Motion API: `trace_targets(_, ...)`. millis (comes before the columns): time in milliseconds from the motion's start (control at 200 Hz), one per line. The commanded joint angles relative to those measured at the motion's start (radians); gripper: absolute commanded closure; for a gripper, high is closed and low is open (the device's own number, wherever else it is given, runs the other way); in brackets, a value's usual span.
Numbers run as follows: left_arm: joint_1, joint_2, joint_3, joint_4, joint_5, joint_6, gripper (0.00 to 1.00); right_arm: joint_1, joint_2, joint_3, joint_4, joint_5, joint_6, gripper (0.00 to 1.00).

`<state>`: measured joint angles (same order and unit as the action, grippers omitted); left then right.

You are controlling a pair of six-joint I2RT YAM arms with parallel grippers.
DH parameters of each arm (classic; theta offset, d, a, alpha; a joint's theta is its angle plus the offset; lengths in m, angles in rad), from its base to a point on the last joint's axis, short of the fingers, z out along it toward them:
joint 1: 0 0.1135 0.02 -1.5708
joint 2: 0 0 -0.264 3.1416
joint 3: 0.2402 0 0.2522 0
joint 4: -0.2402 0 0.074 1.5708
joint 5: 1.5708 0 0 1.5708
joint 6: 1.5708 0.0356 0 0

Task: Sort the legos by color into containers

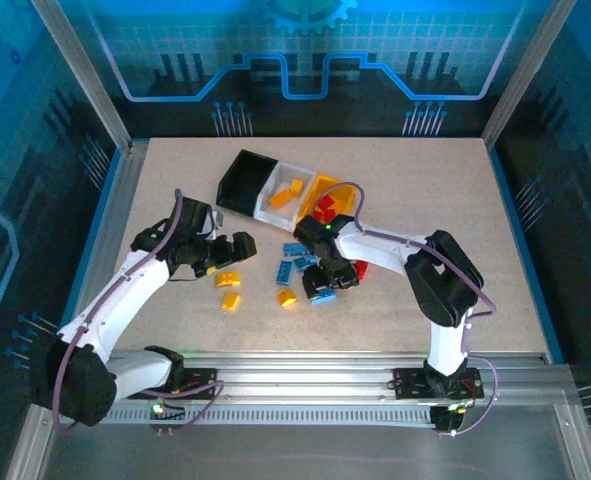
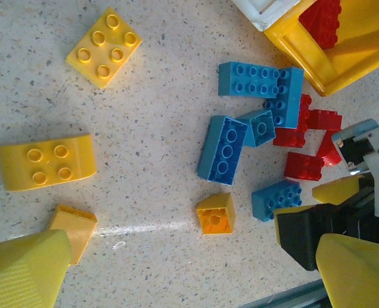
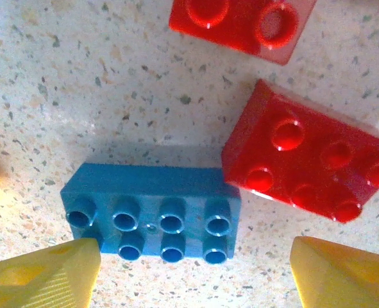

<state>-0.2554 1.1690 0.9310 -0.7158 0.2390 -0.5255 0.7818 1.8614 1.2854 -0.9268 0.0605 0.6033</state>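
The legos [image 2: 224, 151] are glossy moulded plastic (the red brick [image 3: 311, 154] at three o'clock of the blue brick [image 3: 152, 192] shows bright highlights). The worktop [image 2: 151, 77] looks matt, speckled, finely grained. The containers [image 1: 240, 185] are smooth plastic.

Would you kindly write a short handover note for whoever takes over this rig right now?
Left tool: open, holding nothing, near the loose yellow bricks.
Right tool: open, low over a blue brick, not closed on it.
Done: yellow-orange bricks lie in the white bin; binned red bricks lie in the yellow bin.
Left: the blue cluster, the loose red bricks and the loose yellow ones are on the table. No brick can be seen in the black bin.
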Motion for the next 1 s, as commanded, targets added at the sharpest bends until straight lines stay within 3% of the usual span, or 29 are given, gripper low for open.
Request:
trace_targets(0, 0.008, -0.023, -0.015, -0.027, 0.021, -0.003, 0.01, 0.035, -0.091, -0.044, -0.011, 0.057, 0.126, 0.2)
trace_targets(230, 0.018, -0.006, -0.017, -0.012, 0.036, 0.003, 0.01, 0.038, -0.106, -0.108, 0.182, -0.137, 0.21, 0.19)
trace_targets(790, 0.05, -0.037, -0.042, -0.04, 0.047, 0.037, 0.01, 0.025, 0.099, 0.046, 0.029, -0.006, 0.175, 0.17)
trace_targets(996, 0.056, -0.037, -0.043, -0.037, 0.049, 0.036, 0.01, 0.001, 0.108, 0.029, -0.01, 0.042, 0.201, 0.19)
